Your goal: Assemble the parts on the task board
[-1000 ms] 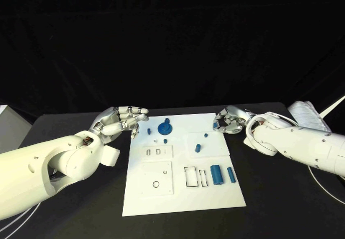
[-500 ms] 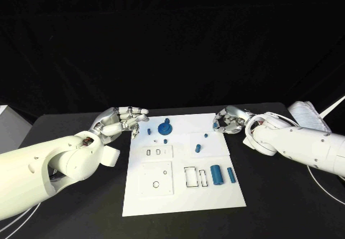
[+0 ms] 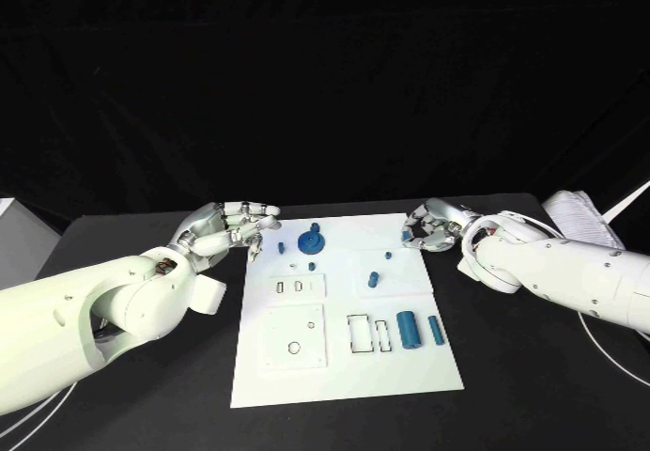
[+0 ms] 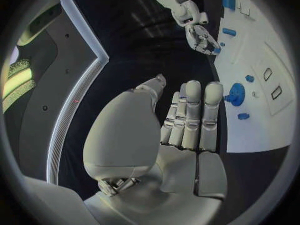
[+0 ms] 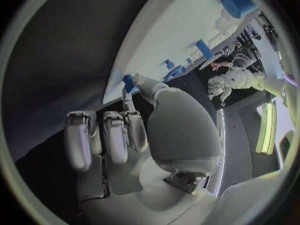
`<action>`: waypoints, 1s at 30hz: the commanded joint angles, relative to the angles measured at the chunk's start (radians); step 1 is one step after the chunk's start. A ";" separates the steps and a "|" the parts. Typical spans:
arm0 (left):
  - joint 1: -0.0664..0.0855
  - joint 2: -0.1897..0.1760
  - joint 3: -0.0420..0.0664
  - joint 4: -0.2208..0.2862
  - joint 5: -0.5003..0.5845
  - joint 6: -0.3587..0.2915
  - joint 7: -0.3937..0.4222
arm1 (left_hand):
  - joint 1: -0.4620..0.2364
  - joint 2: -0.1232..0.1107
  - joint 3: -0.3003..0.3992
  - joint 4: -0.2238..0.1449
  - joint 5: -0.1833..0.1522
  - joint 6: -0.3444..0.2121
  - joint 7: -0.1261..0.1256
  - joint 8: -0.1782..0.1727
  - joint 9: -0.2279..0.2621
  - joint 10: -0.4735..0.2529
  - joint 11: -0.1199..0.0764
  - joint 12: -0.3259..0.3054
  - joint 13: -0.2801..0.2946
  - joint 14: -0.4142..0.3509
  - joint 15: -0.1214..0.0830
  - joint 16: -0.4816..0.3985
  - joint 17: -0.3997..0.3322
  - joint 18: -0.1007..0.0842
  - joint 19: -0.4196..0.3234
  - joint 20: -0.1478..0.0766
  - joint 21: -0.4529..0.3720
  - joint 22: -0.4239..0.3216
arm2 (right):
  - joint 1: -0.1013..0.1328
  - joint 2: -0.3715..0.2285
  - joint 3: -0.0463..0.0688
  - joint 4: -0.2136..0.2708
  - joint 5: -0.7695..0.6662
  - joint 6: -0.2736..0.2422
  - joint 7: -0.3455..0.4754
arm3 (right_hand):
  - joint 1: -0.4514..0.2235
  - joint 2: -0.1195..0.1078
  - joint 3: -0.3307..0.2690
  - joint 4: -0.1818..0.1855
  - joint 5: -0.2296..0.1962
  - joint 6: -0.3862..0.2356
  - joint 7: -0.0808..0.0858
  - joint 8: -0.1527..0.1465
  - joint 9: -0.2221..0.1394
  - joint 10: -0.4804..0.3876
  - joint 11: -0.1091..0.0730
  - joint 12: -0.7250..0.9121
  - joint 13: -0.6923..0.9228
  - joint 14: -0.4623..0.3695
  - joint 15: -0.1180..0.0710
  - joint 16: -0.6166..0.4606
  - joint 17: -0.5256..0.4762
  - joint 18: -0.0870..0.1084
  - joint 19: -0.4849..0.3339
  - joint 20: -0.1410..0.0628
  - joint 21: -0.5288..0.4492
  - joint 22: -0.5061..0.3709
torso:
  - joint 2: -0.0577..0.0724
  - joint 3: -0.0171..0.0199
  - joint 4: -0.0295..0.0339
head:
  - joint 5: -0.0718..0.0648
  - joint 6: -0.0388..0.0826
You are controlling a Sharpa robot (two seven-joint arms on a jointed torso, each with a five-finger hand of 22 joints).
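The white task board (image 3: 346,376) lies mid-table. On it are a blue gear (image 3: 312,244), a big blue cylinder (image 3: 407,331), a slimmer one (image 3: 436,329) and several small blue parts. My left hand (image 3: 230,225) hovers at the board's far left corner, its fingers (image 4: 194,110) straight and side by side, holding nothing. My right hand (image 3: 434,228) hovers off the far right corner. It pinches a small blue part (image 5: 128,81) between thumb and a finger. That hand (image 4: 201,35) also appears in the left wrist view, across the board (image 4: 275,60).
A white box (image 3: 14,244) stands at the table's left edge. A pale ribbed object (image 3: 582,214) and white cables (image 3: 616,348) lie at the right. Black table surface (image 3: 528,376) runs along both sides of the board.
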 commanded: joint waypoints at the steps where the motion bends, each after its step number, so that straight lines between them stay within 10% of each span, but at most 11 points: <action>1: 0.000 0.001 0.000 0.003 0.003 0.009 0.001 | -0.012 0.000 0.006 0.003 -0.006 -0.005 0.000 0.001 0.001 -0.004 0.001 0.004 0.001 -0.006 -0.002 -0.005 -0.001 0.000 -0.005 0.000 -0.004 -0.001 | -0.001 0.001 0.000 0.004 0.004 -0.036 0.001 | 0.000 0.017 0.005 -0.002 -0.003 0.028 -0.024 0.024 0.028 0.050 -0.008 0.007 0.190 0.106 -0.010 0.003 0.262 -0.016 0.075 -0.010 0.006 0.228 | 0.000 -0.0001 -0.0008 | 0.000 -0.001; 14: 0.000 -0.001 0.000 -0.003 0.007 0.007 0.002 | -0.012 0.000 0.006 0.002 -0.006 -0.006 0.001 0.001 0.001 -0.005 0.001 0.004 0.001 -0.007 -0.002 -0.005 -0.001 0.000 -0.005 0.000 -0.004 -0.001 | 0.020 -0.004 0.002 0.048 0.033 -0.107 -0.059 | -0.018 0.015 0.003 0.003 0.002 0.014 -0.021 0.027 0.032 0.049 -0.009 0.005 0.189 0.105 -0.007 0.000 0.258 -0.016 0.074 -0.011 0.005 0.228 | -0.005 -0.0026 -0.0022 | 0.003 -0.003; 24: 0.000 0.008 -0.001 -0.032 0.012 0.001 -0.002 | -0.012 0.003 0.009 0.000 -0.006 -0.004 -0.001 0.003 0.004 0.004 -0.001 0.020 0.009 0.001 -0.002 -0.005 0.005 -0.003 0.006 0.002 0.007 0.019 | 0.066 0.022 0.002 0.202 0.066 -0.096 -0.129 | -0.021 0.017 0.010 -0.001 0.022 0.004 -0.017 0.028 0.035 0.050 -0.006 0.005 0.190 0.104 -0.002 -0.002 0.255 -0.016 0.076 -0.008 0.006 0.229 | -0.023 -0.0129 -0.0073 | 0.026 -0.018; 30: 0.001 0.021 -0.006 -0.044 0.061 0.009 -0.024 | -0.015 0.002 0.010 -0.009 -0.005 0.026 -0.019 0.018 0.014 0.067 -0.028 0.127 0.075 0.195 -0.025 0.246 0.310 -0.037 0.141 -0.016 0.126 0.219 | 0.059 0.083 -0.001 0.278 0.039 -0.076 -0.165 | -0.022 0.017 0.012 -0.003 0.029 0.001 -0.016 0.028 0.035 0.049 -0.005 0.003 0.188 0.103 -0.001 -0.004 0.253 -0.015 0.074 -0.007 0.003 0.227 | -0.031 -0.0195 -0.0041 | 0.038 -0.023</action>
